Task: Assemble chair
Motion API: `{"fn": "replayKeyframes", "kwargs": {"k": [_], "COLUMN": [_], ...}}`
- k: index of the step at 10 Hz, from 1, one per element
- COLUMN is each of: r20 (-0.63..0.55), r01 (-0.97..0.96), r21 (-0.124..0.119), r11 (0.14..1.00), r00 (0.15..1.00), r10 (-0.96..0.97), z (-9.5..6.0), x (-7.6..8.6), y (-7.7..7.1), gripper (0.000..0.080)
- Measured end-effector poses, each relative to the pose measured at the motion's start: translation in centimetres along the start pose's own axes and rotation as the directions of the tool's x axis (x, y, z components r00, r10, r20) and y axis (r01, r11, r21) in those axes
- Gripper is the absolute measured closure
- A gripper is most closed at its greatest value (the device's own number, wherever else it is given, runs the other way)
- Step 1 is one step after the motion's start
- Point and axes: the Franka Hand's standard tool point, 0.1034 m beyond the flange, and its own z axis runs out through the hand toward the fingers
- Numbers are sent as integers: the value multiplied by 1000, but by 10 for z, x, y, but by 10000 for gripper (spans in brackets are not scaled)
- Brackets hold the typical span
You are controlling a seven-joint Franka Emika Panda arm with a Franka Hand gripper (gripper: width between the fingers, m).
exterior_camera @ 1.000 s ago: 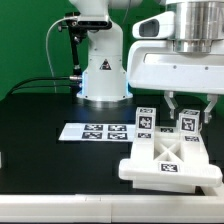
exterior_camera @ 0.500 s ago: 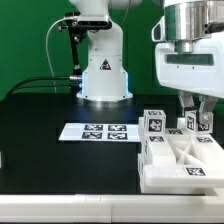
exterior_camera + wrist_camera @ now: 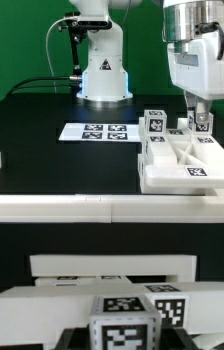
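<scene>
One slip possible here: two-finger gripper (image 3: 201,124) clamps partly closed on small white tagged cube-topped plastic post (image 3: 203,124), upright above white X-braced plastic chair frame (image 3: 185,160) at exterior view's right. Could tilt or jam if lowered off its socket. Beside it, second tagged post (image 3: 154,125) at risk of a knock. Shifted rightward against a second back.

No legible words or numbers, only square tags (black-and-white patterns) on chair parts (image 3: 180,160) and marker board (image 3: 100,131)
</scene>
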Motion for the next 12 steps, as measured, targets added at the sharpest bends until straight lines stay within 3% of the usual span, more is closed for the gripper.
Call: {"fn": "replayKeyframes", "kwargs": {"k": [1,2,3,4,6,8,9,11,12], "r20": [0,-1,4,3,5,5,-9,30,28], "r01": [31,100,258,443,530,672,837,974,973], "r21": [-1,-4,-10,-9,-9,-11,-63,-101,-100], "r11": [1000,995,966,896,848,741,543,203,209], "r00": [1000,995,966,896,848,741,544,207,213], "r10": [-31,-100,-258,-443,-530,-672,-839,-978,-977], "z": [0,0,-2,-1,0,0,1,3,3], "x": [0,0,0,1,0,0,0,-4,-3], "y": [0,0,-3,-6,-6,-6,-3,-4,-4], "gripper": [274,274,185,185,151,150,150,150,150]}}
